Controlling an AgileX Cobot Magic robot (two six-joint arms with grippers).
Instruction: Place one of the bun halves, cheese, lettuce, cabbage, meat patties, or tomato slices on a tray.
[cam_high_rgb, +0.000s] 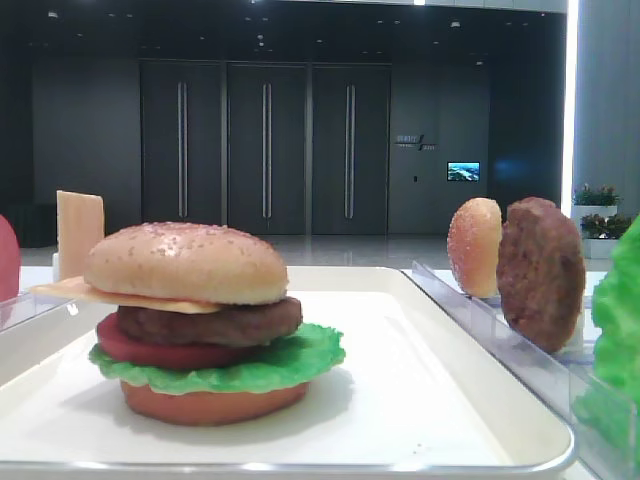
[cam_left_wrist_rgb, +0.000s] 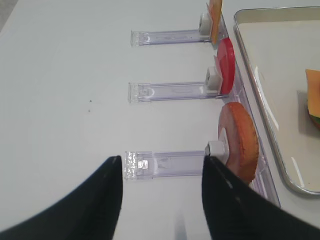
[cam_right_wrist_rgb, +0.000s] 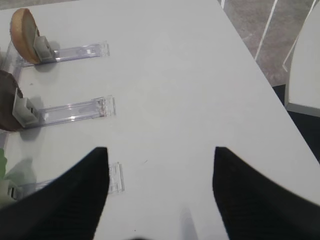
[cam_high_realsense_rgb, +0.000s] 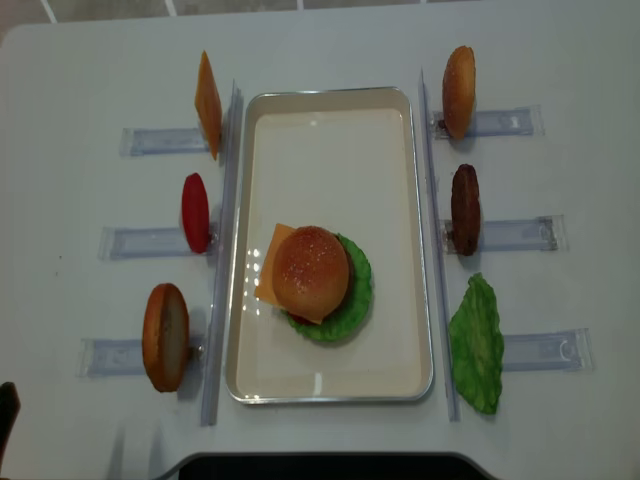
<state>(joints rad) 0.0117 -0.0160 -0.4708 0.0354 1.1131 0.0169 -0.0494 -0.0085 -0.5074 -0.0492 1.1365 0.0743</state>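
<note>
White tray (cam_high_realsense_rgb: 420, 230) carries a stacked burger capped by the bun top (cam_high_realsense_rgb: 312, 272). Both grippers, left (cam_left_wrist_rgb: 162, 200) and right (cam_right_wrist_rgb: 160, 195), hover with fingers spread, empty. Farther right, the racked patty (cam_high_realsense_rgb: 465, 208) looks stiff, light; pinch its rim.

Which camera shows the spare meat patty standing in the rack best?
The low exterior high view: the meat patty stands large at right, its rough face turned toward the camera. The overhead realsense view shows it only edge-on, right of the tray. The right wrist view catches a dark sliver at its left edge; the left wrist view misses it.
</note>
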